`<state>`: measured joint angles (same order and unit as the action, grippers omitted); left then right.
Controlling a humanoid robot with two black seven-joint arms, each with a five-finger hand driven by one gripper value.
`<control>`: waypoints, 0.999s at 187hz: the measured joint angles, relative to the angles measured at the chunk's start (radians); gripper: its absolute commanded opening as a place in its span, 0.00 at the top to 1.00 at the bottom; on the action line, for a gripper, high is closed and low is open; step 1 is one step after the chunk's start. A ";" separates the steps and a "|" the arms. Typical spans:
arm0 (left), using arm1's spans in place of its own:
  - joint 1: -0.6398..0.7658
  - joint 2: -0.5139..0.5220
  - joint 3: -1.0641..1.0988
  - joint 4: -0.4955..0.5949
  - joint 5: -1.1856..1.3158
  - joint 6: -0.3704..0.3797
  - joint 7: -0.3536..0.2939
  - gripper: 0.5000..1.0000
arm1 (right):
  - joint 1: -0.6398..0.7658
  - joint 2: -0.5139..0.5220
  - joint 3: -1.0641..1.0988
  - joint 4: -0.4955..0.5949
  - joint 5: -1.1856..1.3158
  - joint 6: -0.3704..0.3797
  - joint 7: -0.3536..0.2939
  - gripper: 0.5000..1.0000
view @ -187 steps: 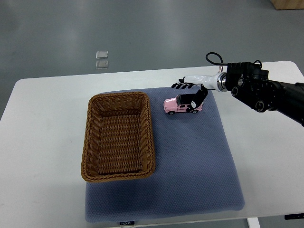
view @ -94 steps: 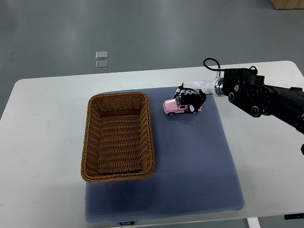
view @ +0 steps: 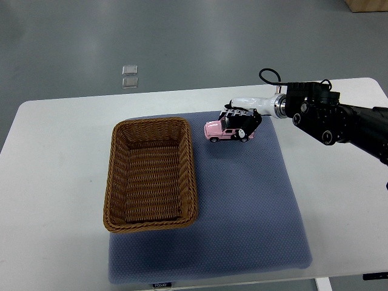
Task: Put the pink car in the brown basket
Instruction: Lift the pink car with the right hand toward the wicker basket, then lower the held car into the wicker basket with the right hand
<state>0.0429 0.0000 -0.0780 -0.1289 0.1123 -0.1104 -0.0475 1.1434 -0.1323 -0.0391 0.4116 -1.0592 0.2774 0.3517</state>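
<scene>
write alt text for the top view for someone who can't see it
The right robot hand is closed over a pink car on a blue-grey mat. An empty brown basket sits to the car's left on the mat, all on a white table.

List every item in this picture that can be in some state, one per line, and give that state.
pink car: upright on its wheels, outside the basket, gripped at its rear
brown basket: upright on the mat, empty
right hand: fingers closed over the car's rear
blue mat: lying flat on the white table
</scene>
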 measured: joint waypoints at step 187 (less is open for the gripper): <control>0.000 0.000 0.000 0.000 0.000 0.000 0.000 0.00 | 0.104 0.011 0.135 0.189 -0.012 0.076 0.191 1.00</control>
<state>0.0431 0.0000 -0.0781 -0.1289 0.1127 -0.1104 -0.0475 1.2478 -0.1214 0.0956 0.6010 -1.0714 0.3533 0.5431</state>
